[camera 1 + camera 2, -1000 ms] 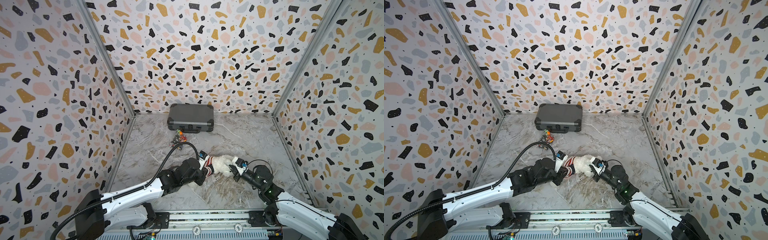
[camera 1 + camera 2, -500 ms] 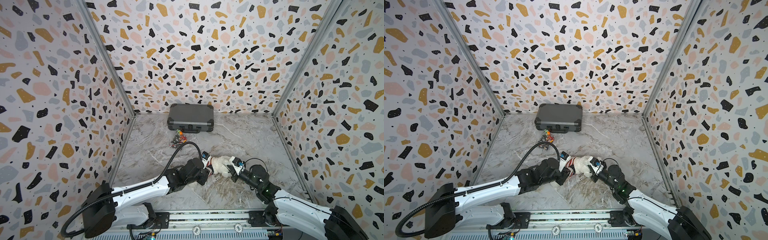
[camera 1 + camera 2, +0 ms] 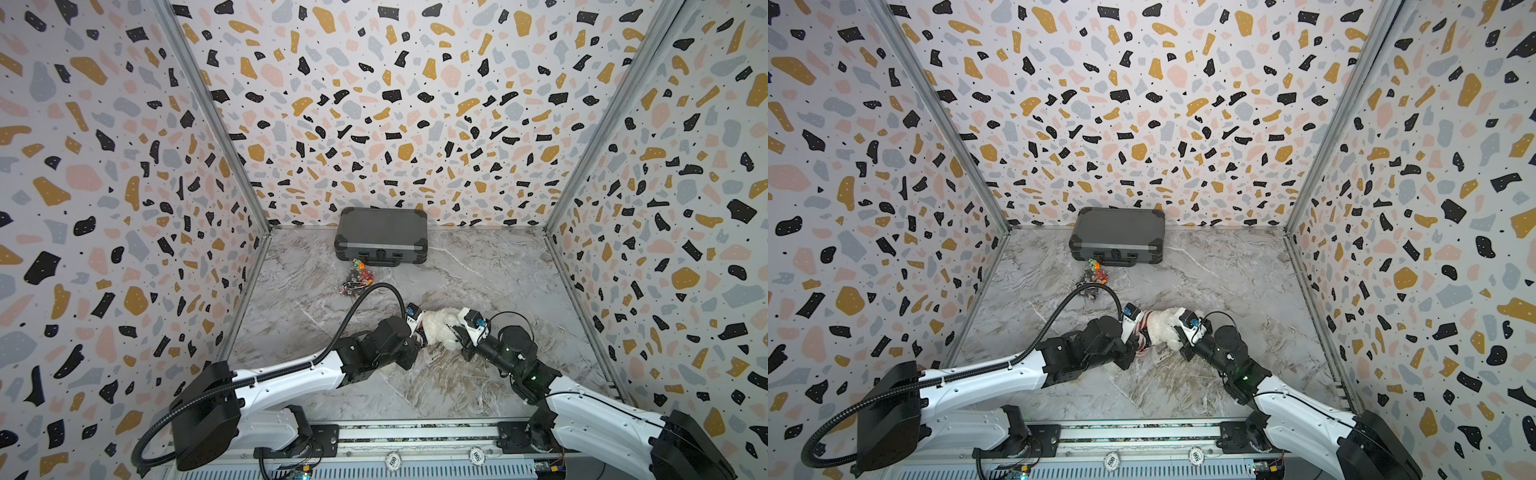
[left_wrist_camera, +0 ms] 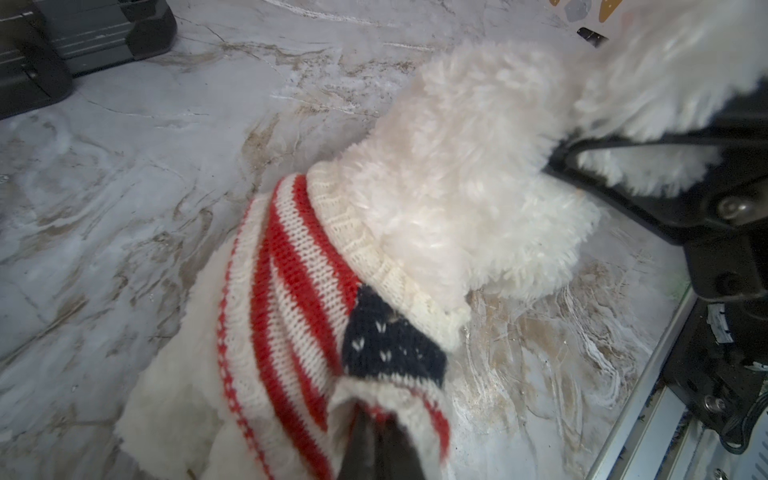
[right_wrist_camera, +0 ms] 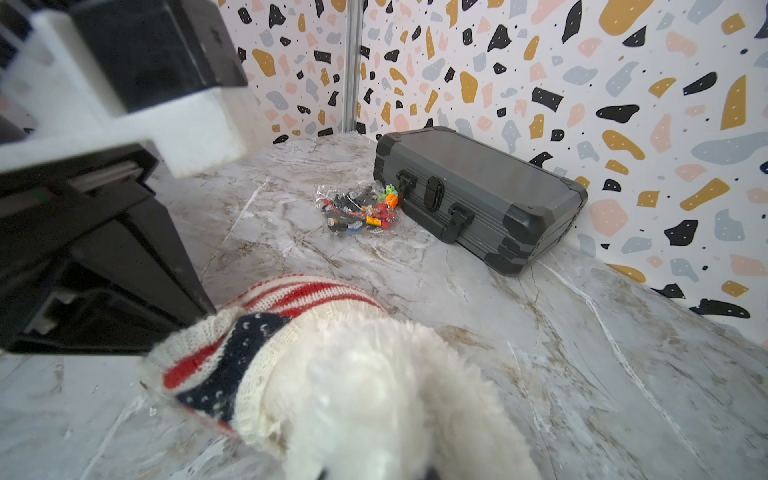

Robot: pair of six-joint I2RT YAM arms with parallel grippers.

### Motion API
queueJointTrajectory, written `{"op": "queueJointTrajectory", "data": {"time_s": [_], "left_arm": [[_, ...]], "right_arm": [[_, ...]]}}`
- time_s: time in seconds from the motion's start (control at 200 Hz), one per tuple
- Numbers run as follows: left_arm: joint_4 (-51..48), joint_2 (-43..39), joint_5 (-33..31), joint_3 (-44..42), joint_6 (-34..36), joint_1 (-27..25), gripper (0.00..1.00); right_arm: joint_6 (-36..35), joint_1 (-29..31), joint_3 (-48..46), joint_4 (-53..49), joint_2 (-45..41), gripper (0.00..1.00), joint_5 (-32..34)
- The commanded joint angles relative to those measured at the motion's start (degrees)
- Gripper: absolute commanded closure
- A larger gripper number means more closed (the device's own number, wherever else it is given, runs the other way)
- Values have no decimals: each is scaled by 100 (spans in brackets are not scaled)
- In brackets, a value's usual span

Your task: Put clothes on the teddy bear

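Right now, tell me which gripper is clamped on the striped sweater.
The left gripper: it is shut on a bunched fold of the red-and-white sweater. The right gripper pinches the teddy bear by its bare white fur instead.

I see teddy bear (image 3: 438, 328): white fluffy plush, lying on marble floor (image 3: 478, 270), centre-front. Red/white striped sweater (image 4: 291, 291) w/ navy patch round its body, fur showing both ends.

teddy bear (image 5: 374, 407) head cut off, left end effector (image 4: 376, 432) mostly cropped
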Motion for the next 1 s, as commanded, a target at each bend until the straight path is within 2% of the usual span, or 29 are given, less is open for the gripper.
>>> {"op": "queueJointTrajectory", "data": {"time_s": [0.0, 0.09, 0.18, 0.265, 0.39, 0.496, 0.581, 0.766, 0.996], "left_arm": [[350, -323, 46, -87, -146, -22, 100], [581, -623, -81, -171, -368, -15, 100], [1160, -857, -115, -412, -756, -3, 100], [1619, -904, -88, -569, -1087, 5, 100], [2101, -821, -282, -764, -1606, 24, 100], [1829, -611, -577, -807, -1895, 237, 100], [2020, -505, -403, -1015, -2146, 517, 100], [2546, -591, -171, -1249, -2475, 743, 100], [2245, -380, 158, -663, -2425, 761, 100]], "right_arm": [[133, 60, 852, -228, -170, 100, -15], [65, 61, 1434, -914, -13, 99, 144], [113, 23, 1923, -1504, 329, 90, 515], [129, -18, 2115, -1757, 596, 83, 571], [333, -61, 2082, -1819, 704, 59, 404], [463, -79, 1874, -1788, 557, 37, 405], [502, -104, 1768, -1858, 461, 25, 409], [498, -102, 1565, -2176, 37, 14, 622], [535, 28, 1102, -2082, -716, 14, 263]]}}
